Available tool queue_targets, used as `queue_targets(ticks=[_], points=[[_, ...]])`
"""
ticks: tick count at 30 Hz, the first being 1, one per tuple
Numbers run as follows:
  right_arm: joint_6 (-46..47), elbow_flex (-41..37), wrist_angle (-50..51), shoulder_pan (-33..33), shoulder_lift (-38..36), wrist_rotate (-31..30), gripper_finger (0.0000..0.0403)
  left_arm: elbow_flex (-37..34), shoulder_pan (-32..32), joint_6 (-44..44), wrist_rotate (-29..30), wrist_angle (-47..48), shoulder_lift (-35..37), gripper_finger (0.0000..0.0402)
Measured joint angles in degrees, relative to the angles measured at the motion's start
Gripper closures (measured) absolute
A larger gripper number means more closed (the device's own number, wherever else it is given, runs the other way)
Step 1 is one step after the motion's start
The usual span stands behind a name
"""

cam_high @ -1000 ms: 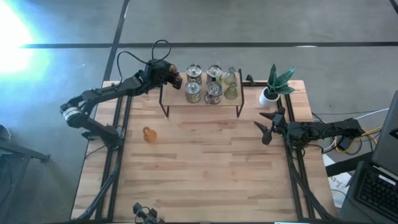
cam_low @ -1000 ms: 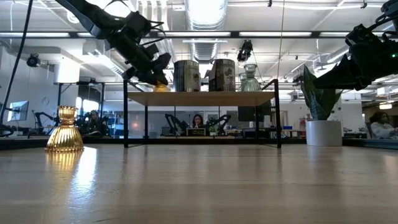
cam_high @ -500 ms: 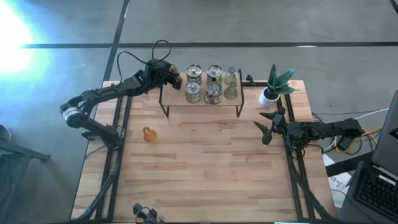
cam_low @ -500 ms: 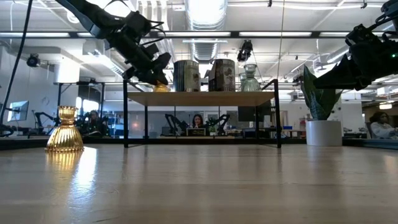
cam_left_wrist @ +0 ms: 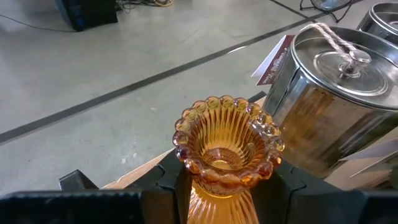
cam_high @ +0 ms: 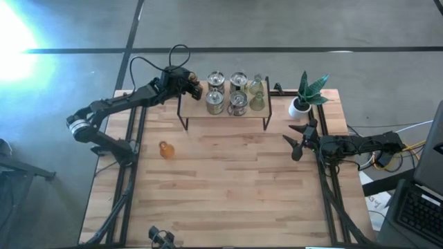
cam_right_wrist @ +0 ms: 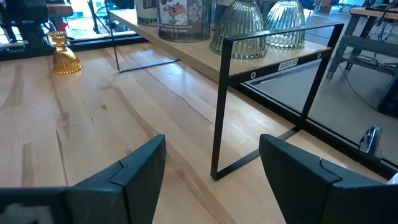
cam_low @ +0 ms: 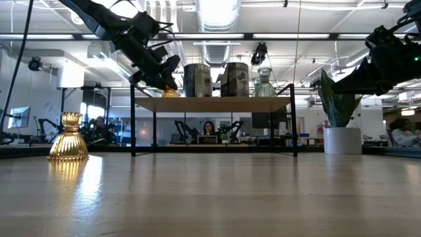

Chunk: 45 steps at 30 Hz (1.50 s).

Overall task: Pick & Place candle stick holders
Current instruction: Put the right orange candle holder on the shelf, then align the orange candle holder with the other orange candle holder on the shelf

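My left gripper (cam_high: 195, 88) is at the left end of the wooden shelf (cam_high: 225, 115), shut on an orange ribbed candle stick holder (cam_left_wrist: 227, 146) with a beaded rim. In the low view the holder's foot (cam_low: 170, 93) is at the shelf top. A second orange holder (cam_high: 165, 149) stands upright on its foot on the table, left of middle. Two pale green holders (cam_high: 257, 93) stand on the shelf's right part. My right gripper (cam_high: 297, 142) hangs open over the table's right edge, with nothing between its fingers. My left gripper pinches the orange holder's narrow neck (cam_left_wrist: 217, 190), just under the beaded cup, between its two fingers (cam_left_wrist: 166, 183). The fingers come from the table's left side, slanting down. The holder stays upright; I cannot tell whether its foot rests on the shelf.
Several silvery tins (cam_high: 226, 92) stand on the shelf next to the held holder, the nearest one (cam_left_wrist: 336, 106) close beside it. A green plant in a white pot (cam_high: 304, 97) stands at the far right corner. The table's near half (cam_high: 228, 194) is bare wood.
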<state>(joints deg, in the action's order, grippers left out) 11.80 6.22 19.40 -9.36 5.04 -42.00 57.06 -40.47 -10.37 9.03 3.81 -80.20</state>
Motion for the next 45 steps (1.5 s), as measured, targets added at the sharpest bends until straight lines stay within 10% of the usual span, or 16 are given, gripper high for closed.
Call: queue_targets(ticks=[28,45], points=[[0.0,0.0,0.0,0.0,0.0,0.0,0.0152,-0.2,0.0,0.5,-0.3,2.4,-0.1,0.0069],[0.0,0.0,0.0,0.0,0.0,0.0,0.0152,-0.1,0.0,0.5,-2.2,11.4,8.4,0.0055]])
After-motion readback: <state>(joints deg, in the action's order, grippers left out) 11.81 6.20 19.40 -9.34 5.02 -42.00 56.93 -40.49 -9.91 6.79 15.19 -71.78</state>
